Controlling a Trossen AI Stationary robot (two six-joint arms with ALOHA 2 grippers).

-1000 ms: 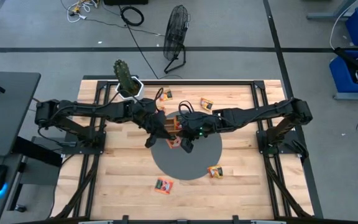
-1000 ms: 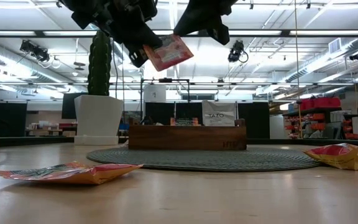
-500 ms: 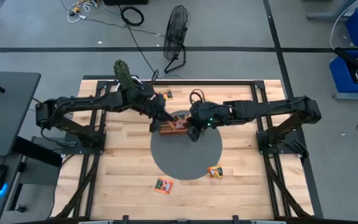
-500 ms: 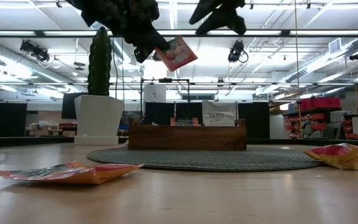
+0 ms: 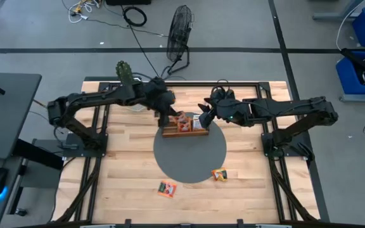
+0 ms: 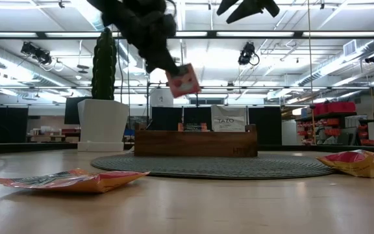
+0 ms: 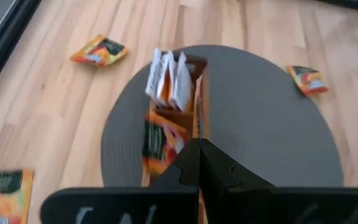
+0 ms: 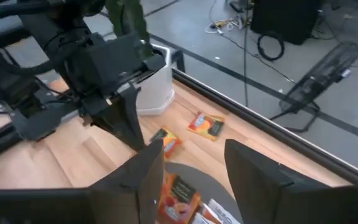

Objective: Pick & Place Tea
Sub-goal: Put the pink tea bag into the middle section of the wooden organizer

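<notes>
Task partly done. Several sachets [image 7: 169,81] are seen standing in the wooden tray [image 5: 184,131] on the grey mat [image 5: 192,155]. One red sachet [image 6: 183,79] is pinched in the closed fingers of the left gripper [image 5: 172,118], above the tray. The right gripper [image 5: 204,117] hangs high above the tray's right end, fingers apart, nothing held. Loose sachets [image 5: 166,189] are left on the worktop [image 5: 125,177], near and far of the mat. The held sachet's height above the tray is given only by the low view; the tray's filling by the high and wrist views.
</notes>
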